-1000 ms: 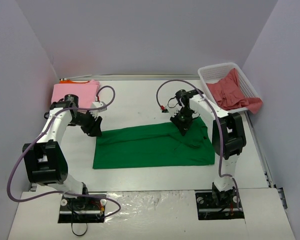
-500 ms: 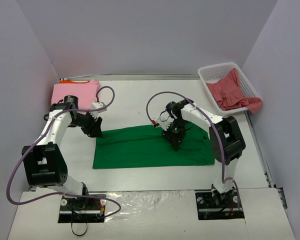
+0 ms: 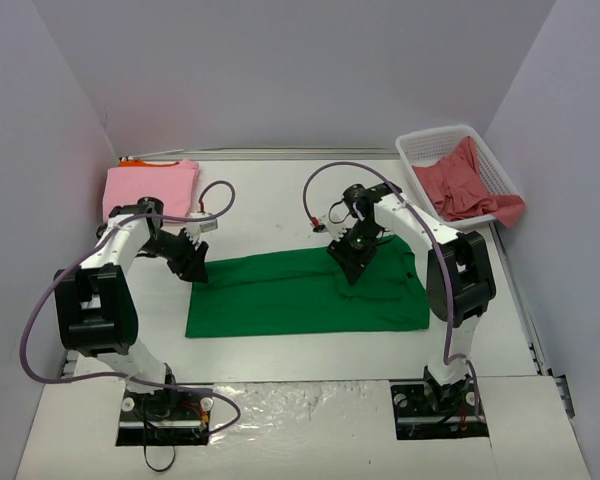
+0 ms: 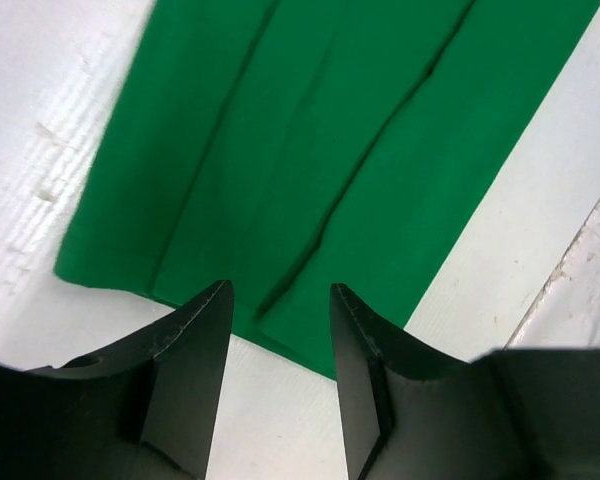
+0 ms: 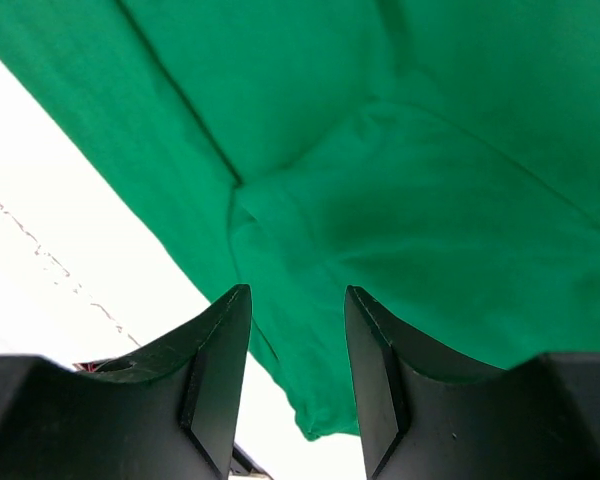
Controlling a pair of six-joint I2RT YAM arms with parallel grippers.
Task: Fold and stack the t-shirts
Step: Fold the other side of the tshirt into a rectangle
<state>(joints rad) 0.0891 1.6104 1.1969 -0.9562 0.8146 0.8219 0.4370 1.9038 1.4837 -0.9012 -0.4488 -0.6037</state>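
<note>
The bright green t-shirt (image 3: 300,293) lies partly folded in a long band across the table's middle. My left gripper (image 3: 196,268) is open just above its far left corner (image 4: 310,180), jaws straddling the cloth's edge. My right gripper (image 3: 348,268) is open above the shirt's far edge near the middle, over a folded sleeve (image 5: 380,240). The light pink t-shirt (image 3: 150,186) lies folded at the far left, with an orange edge (image 3: 132,160) showing behind it. The coral red t-shirt (image 3: 462,186) hangs out of the basket.
The white lattice basket (image 3: 425,150) stands at the far right corner. Purple cables loop over both arms. Grey walls close in the table on three sides.
My right gripper swung left and toward me over the shirt, then back a little toward the far edge. My left gripper came down slightly over the shirt's corner. The shirt lies the same.
</note>
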